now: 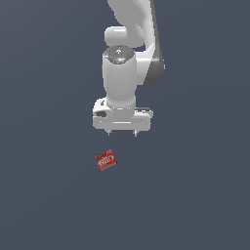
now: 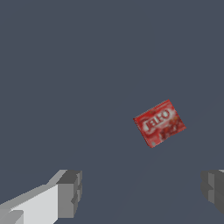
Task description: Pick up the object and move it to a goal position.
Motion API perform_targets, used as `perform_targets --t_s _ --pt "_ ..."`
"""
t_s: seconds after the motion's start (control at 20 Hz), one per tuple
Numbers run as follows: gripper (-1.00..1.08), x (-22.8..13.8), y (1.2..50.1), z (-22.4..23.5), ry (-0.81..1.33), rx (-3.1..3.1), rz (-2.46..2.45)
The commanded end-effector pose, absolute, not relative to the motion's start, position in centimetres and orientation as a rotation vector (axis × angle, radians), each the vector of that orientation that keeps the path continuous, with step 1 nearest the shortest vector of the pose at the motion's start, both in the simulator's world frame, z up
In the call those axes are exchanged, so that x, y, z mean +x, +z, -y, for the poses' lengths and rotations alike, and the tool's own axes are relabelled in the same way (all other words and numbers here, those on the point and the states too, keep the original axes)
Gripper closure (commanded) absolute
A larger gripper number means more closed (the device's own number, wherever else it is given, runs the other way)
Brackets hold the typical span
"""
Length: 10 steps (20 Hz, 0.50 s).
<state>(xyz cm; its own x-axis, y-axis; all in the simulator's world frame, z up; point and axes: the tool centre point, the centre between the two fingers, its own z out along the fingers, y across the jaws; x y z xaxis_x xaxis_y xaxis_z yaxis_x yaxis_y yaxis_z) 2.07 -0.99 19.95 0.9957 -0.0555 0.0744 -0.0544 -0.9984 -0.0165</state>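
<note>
Exterior view: red box (image 1: pixel 105 160) lies flat on the dark table (image 1: pixel 44 205), face up, white label lettering visible. It sits at about 7 o'clock from the gripper (image 1: pixel 122 133), near it but not under it, and nothing touches it. Its edges are turned at an angle to the line of the fingers.

Gripper: spread wide, holding nothing. Wrist view shows both fingertips (image 2: pixel 70 193) far apart with bare table between them; the box (image 2: pixel 159 123) lies ahead of the gap, closer to the far finger, not between the fingers.

Handling, as judged: a small carton, probably light and fairly stiff, with smooth printed faces that could slip under a weak pinch. It is low and flat, so the fingers must go down nearly to the table. Best hold is across the shorter span, pads on the two opposite long edges; wrist needs rotating to match the box's skew.

Goal position: no marker visible in either view.
</note>
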Motion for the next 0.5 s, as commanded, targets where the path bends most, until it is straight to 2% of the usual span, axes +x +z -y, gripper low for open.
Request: perform_targets --t_s 0.0,0.45 --pt "-0.92 2.1 20.0 1.0 -0.117 -3.124 -0.086" --pt "-0.92 2.3 21.8 -1.0 -0.167 -3.130 0.011"
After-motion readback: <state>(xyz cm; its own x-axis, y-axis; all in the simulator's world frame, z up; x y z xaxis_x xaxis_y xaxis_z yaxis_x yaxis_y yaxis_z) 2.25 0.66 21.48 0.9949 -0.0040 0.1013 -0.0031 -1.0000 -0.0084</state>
